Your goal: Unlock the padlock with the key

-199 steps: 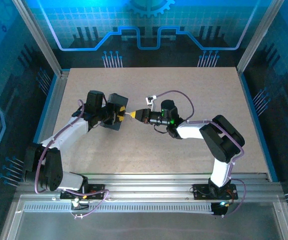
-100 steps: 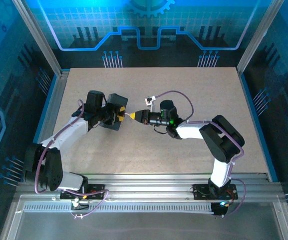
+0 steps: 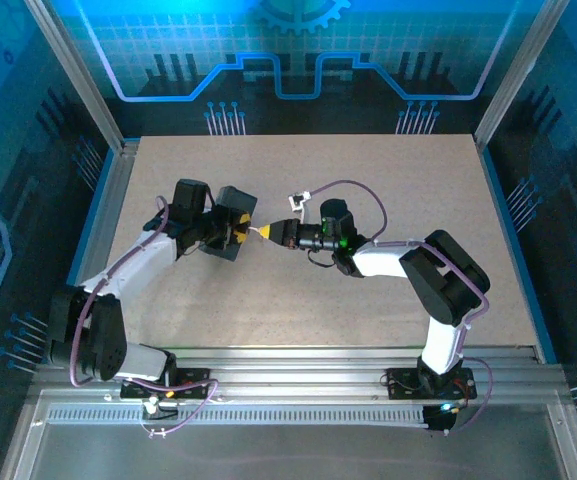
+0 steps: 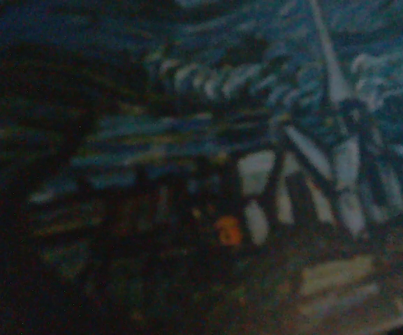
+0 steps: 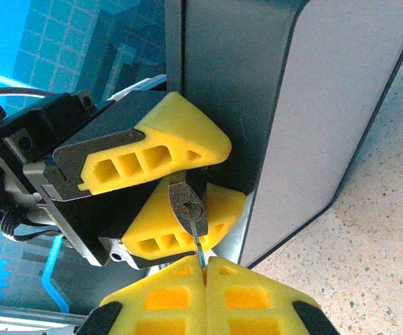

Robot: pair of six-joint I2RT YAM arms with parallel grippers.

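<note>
Left gripper [image 5: 211, 178] pinches the tiny dark metal padlock [image 5: 186, 202] between its two yellow, hollow-celled plastic fingers [image 5: 152, 157], right beside the box edge. Likely reason: keeps the lock from swinging and turns its silvery keyhole face toward the other arm. Right gripper [image 5: 204, 269] has its yellow pads pressed together on the thin pale-metal key [image 5: 199, 246], with just a sliver poking out. A short grip should keep the blade stiff for turning. Key tip sits at the keyhole; how deep it is, cannot tell. Dark blue rectangular box with swirly painting print [image 4: 257, 174] shows a smooth grey side with rounded corners [image 5: 313, 105]. It is held up above the speckled beige table [image 5: 383, 237]. From above, the grippers meet tip to tip [image 3: 251, 230], left of table centre.
</note>
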